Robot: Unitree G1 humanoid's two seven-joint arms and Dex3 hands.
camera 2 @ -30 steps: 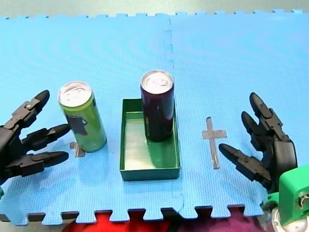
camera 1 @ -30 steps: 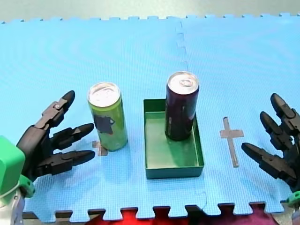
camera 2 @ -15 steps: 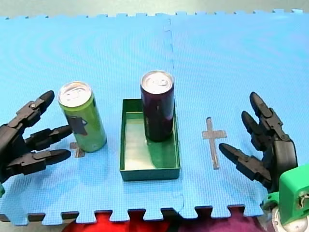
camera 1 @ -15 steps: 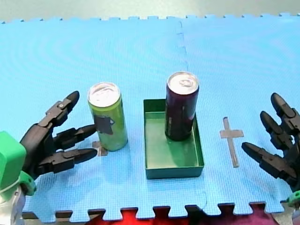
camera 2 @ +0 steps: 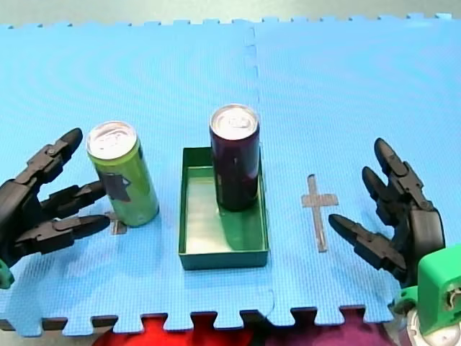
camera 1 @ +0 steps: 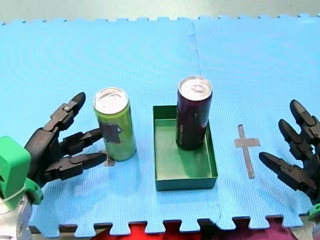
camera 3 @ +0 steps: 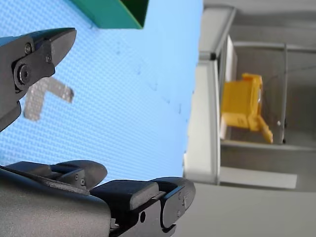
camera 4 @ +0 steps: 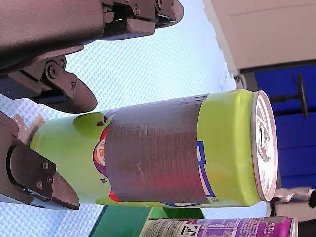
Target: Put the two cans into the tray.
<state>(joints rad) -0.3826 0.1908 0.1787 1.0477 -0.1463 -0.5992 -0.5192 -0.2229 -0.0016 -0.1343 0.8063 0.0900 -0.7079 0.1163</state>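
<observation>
Purple can [camera 1: 194, 120] upright inside green tray [camera 1: 186, 183], at its far end, green can [camera 1: 115, 125] upright on mat [camera 1: 150, 60] left of tray, left hand [camera 1: 52, 152] released, empty, just beyond that can from tray, right hand [camera 1: 297, 160] released, empty, well right of tray.

Dark hand [camera 3: 54, 207] is over the blue foam mat [camera 3: 128, 98] with nothing in it. Taking the way its fingers [camera 3: 148, 195] point as 12 o'clock, a cross of grey tape [camera 3: 44, 96] is stuck to the mat close by at roughly 9 o'clock, and a corner of the green tray [camera 3: 116, 12] cuts in further out at about 10 o'clock. Mat edge is dead ahead at 12 o'clock; past it stands a grey-white frame [camera 3: 205, 123] with a yellow part [camera 3: 244, 106] behind it, can't tell what that is.
</observation>
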